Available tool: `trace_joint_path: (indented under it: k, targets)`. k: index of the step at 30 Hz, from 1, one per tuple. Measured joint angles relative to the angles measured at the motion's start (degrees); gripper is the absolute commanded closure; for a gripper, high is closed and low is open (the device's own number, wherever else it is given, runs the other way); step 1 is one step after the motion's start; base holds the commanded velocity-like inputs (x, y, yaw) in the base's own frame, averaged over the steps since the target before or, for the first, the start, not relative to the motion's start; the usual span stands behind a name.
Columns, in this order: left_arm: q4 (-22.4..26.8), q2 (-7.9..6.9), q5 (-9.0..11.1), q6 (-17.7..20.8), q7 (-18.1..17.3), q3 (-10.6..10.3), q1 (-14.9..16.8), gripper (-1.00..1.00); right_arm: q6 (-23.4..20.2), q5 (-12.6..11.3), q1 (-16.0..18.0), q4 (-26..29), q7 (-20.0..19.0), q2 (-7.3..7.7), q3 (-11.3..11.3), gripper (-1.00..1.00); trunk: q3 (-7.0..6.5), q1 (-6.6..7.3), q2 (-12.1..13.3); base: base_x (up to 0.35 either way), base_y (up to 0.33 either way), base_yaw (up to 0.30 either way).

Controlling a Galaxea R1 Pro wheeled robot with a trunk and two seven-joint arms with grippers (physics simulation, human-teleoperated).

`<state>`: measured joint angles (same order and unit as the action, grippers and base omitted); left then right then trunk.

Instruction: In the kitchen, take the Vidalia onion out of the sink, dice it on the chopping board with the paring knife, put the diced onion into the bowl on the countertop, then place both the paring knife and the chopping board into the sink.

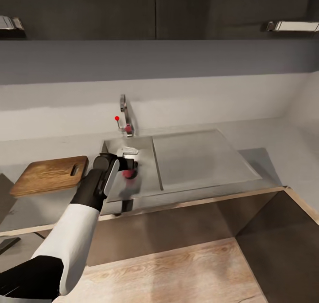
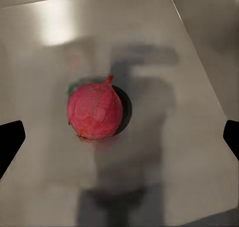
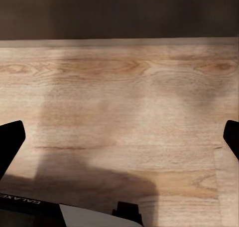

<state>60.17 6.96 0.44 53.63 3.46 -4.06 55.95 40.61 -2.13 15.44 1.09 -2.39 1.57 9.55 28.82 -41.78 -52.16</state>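
A red, round onion [image 2: 94, 111] lies on the drain at the bottom of the steel sink [image 1: 144, 156]. In the head view the onion [image 1: 129, 174] shows just under my left gripper [image 1: 127, 164], which hangs over the basin. In the left wrist view the left gripper [image 2: 120, 137] is open, with its dark fingertips [image 2: 10, 139] far apart on both sides of the onion and not touching it. The brown wooden chopping board [image 1: 48, 175] rests on the countertop [image 1: 274, 136] left of the sink. My right gripper [image 3: 119, 137] is open above a wooden floor. The paring knife and the bowl are out of view.
A steel faucet [image 1: 125, 112] with a red-tipped lever [image 1: 117, 118] stands behind the basin. A flat steel drainboard [image 1: 199, 156] adjoins the sink on the right. Dark upper cabinets [image 1: 155, 10] hang above, and a cabinet side [image 1: 283, 236] juts out at the lower right.
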Motion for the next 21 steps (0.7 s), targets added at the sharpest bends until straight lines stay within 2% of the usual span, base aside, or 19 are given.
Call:
trace_joint_path:
  k: [5, 21]
  targets:
    - [-1.2, 0.06, -0.1, -0.1, 0.0, 0.0, 0.0, -1.0, 0.0, 0.0, 0.0, 0.0, 0.0, 0.0, 0.0, -1.0, 0.0, -0.02, 0.0, 0.161, -0.006, 0.0]
    - [-1.5, -0.89, -0.1, -0.1, 0.0, 0.0, 0.0, -1.0, 0.0, 0.0, 0.0, 0.0, -0.2, -0.09, 0.0, -1.0, 0.51, -0.04, 0.0, 0.007, 0.0, 0.0]
